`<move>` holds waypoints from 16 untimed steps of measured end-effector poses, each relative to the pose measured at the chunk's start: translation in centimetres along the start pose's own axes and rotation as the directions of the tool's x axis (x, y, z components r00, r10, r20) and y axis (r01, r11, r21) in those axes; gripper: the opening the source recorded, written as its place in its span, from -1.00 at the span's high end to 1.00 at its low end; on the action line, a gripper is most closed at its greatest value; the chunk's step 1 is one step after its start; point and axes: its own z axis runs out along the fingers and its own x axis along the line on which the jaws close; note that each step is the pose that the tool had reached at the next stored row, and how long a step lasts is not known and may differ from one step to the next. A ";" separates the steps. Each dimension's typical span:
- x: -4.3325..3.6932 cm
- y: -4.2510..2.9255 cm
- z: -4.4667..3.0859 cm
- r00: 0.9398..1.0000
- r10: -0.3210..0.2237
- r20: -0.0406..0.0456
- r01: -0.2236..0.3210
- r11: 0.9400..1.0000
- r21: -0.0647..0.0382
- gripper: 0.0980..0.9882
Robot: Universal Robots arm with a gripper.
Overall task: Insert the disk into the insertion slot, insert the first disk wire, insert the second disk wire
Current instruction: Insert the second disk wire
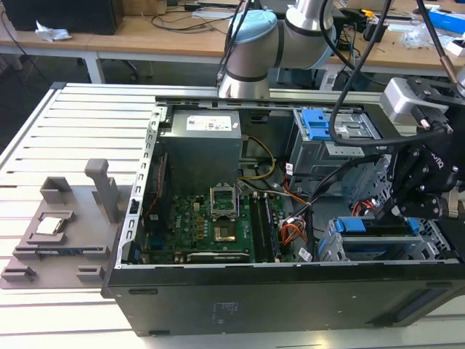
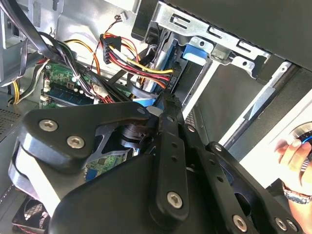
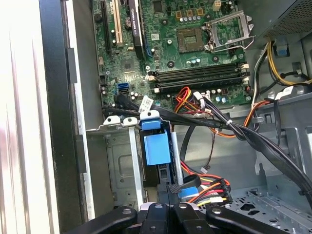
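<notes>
silver hard drive in its bright blue carrier point(image 3: 157, 148) already sits in the perforated metal bay point(image 1: 429, 243), black gripper point(image 3: 171, 197) looks pinched on a black connector point(image 3: 174, 189) at its end, so I'd push straight in, no wiggling

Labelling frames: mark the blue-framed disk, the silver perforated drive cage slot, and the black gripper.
blue-framed disk point(image 1: 361, 225): exterior view, blue carrier's end face.
silver perforated drive cage slot point(image 1: 434, 234): exterior view, cage's sheet-metal wall.
black gripper point(image 1: 396, 211): exterior view, at its fingertips over the disk.
</notes>
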 end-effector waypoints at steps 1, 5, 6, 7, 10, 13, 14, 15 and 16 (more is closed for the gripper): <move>0.02 -0.01 0.02 1.000 0.000 0.000 0.000 1.000 0.000 0.98; 0.67 -0.10 0.04 1.000 0.002 0.001 -0.002 1.000 0.000 0.98; 0.74 -0.11 0.05 1.000 0.003 0.001 -0.003 1.000 0.000 0.98; 0.74 -0.11 0.06 1.000 0.003 0.001 -0.003 1.000 0.000 0.98; 0.73 -0.04 0.19 1.000 0.004 0.001 -0.004 1.000 0.000 0.98; 0.68 0.01 0.38 1.000 0.004 0.000 -0.004 1.000 0.000 0.98; 0.68 0.02 0.43 1.000 0.004 0.000 -0.004 1.000 0.000 0.98; 0.68 0.01 0.51 1.000 0.004 0.001 -0.004 1.000 0.000 0.98; 0.68 0.00 0.62 1.000 0.004 0.001 -0.004 1.000 0.000 0.98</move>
